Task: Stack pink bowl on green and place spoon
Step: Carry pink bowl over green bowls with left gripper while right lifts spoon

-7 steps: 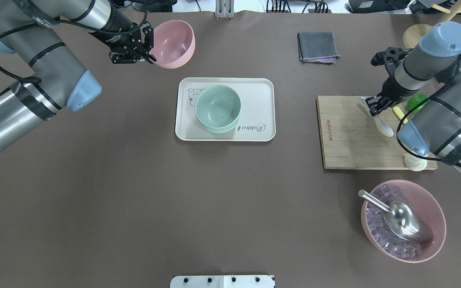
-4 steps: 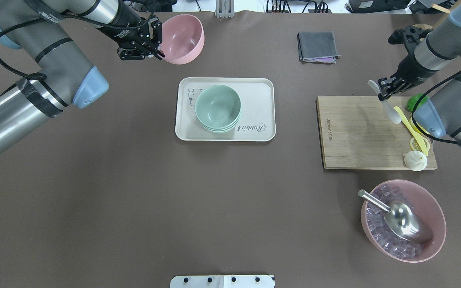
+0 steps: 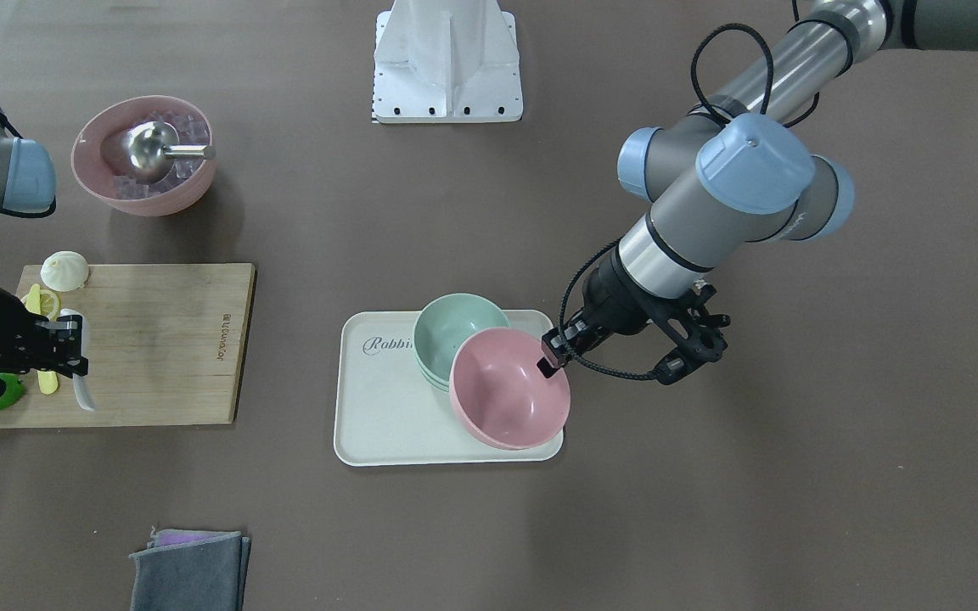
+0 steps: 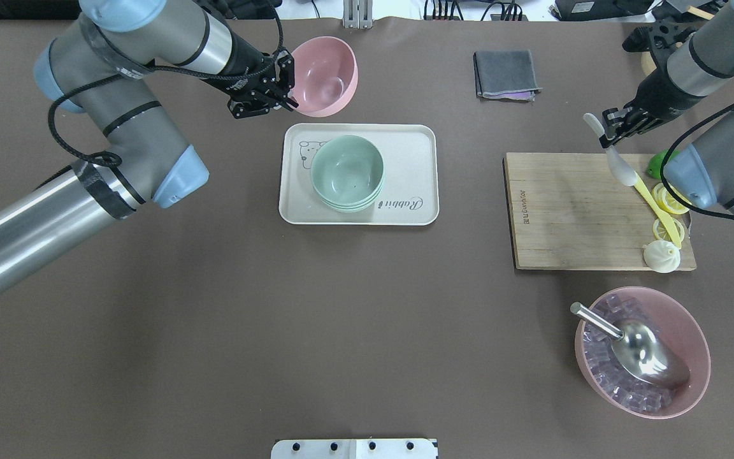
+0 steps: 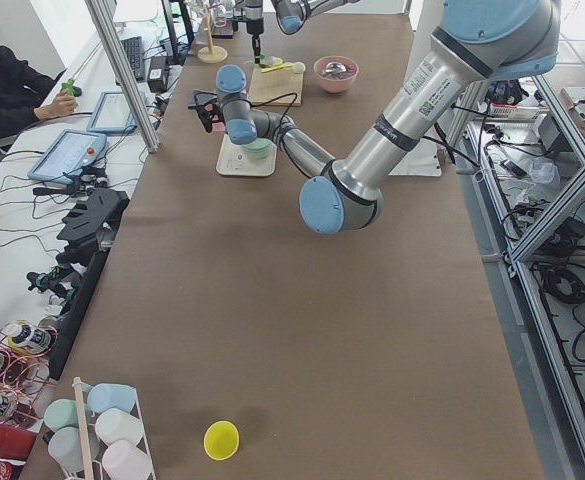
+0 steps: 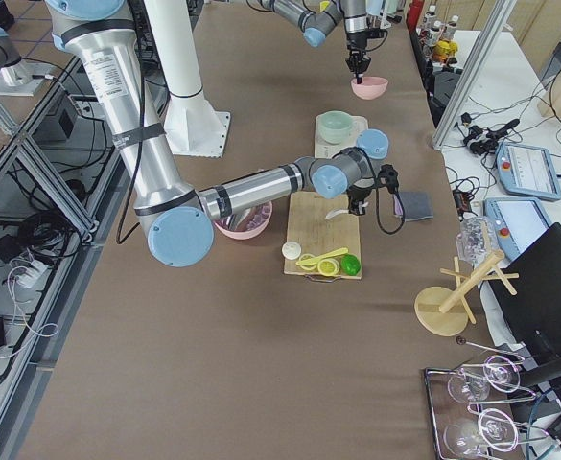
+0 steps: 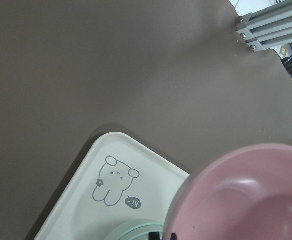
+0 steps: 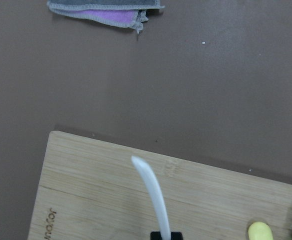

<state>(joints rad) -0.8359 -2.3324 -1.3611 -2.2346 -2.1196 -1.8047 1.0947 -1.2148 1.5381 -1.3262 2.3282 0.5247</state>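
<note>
My left gripper (image 4: 281, 92) is shut on the rim of the empty pink bowl (image 4: 323, 75) and holds it in the air just beyond the tray's far edge. From the front the pink bowl (image 3: 506, 399) overlaps the green bowls (image 3: 455, 335). The green bowls (image 4: 346, 171) sit nested on the white tray (image 4: 405, 146). The left wrist view shows the pink bowl (image 7: 245, 195) above the tray's corner (image 7: 86, 210). My right gripper (image 4: 608, 131) is shut on the handle of a white spoon (image 4: 618, 167), held over the middle of the wooden board's far edge. The spoon (image 8: 153, 195) hangs clear of the board.
A second pink bowl (image 4: 642, 350) with ice cubes and a metal scoop stands at the near right. A white bun (image 4: 661, 257), lemon slices and a yellow utensil lie on the board's right side. A folded grey cloth (image 4: 506, 74) lies at the back.
My left gripper has carried the pink bowl to the right, toward the tray. My right gripper has lifted the spoon off the board and moved it toward the far edge.
</note>
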